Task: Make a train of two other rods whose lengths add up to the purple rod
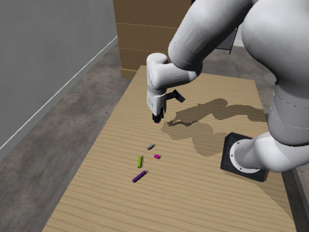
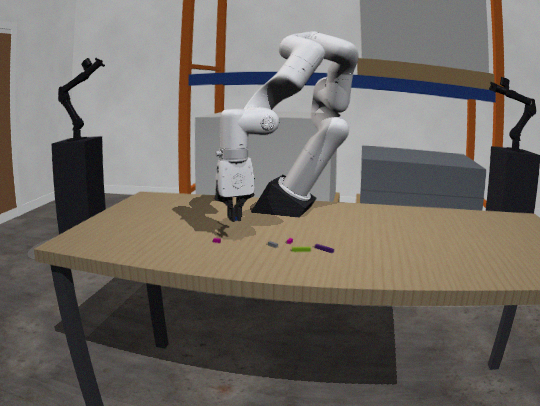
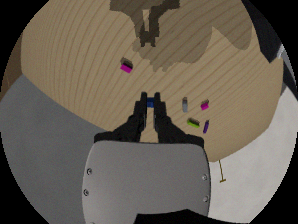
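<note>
My gripper (image 1: 157,121) (image 2: 234,218) (image 3: 150,100) is shut on the blue rod (image 3: 150,103) and holds it above the table. One magenta rod (image 1: 157,122) (image 2: 216,240) (image 3: 126,68) lies on the table, partly hidden behind the fingertips in the top view. A second magenta rod (image 1: 157,156) (image 2: 289,241) (image 3: 204,106) lies near the grey rod (image 1: 150,147) (image 2: 272,244) (image 3: 185,105). The lime rod (image 1: 139,162) (image 2: 301,249) (image 3: 193,123) and the purple rod (image 1: 139,176) (image 2: 324,248) (image 3: 206,127) lie close by, apart and at different angles. No rods on the table touch.
The wooden table (image 1: 200,197) (image 2: 425,260) carries the arm's dark base (image 1: 227,154) (image 2: 272,200). The arm's shadow falls on the table beside the gripper. The table's long edge lies to the left of the rods in the top view.
</note>
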Available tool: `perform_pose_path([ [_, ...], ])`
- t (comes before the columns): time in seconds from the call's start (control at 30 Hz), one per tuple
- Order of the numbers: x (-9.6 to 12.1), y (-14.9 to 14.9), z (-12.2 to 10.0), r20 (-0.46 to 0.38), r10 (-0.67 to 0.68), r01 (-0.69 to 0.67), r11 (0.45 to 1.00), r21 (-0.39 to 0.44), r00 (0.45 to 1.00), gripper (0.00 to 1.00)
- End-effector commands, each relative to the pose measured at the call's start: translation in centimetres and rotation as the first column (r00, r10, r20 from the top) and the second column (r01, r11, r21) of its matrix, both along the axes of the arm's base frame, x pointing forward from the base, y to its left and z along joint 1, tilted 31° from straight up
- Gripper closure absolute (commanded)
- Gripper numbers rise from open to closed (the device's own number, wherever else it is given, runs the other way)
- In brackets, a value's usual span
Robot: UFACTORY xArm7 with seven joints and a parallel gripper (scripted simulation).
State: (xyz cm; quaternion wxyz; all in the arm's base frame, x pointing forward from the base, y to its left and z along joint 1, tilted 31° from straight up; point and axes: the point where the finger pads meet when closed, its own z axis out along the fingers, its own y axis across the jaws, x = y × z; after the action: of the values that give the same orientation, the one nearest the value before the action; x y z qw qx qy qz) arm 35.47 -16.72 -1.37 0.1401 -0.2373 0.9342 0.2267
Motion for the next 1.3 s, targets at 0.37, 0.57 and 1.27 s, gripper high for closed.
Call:
perform_pose_path([
  [0.37,1.0,2.3,-4.4,0.003,-0.003,0.003,1.000,-0.004,1.000,0.96],
  [0.57,1.0,2.4,-4.5,0.003,-0.003,0.003,1.000,-0.004,1.000,0.96],
  [1.27,1.0,2.4,-4.5,0.003,-0.003,0.003,1.000,-0.004,1.000,0.96],
])
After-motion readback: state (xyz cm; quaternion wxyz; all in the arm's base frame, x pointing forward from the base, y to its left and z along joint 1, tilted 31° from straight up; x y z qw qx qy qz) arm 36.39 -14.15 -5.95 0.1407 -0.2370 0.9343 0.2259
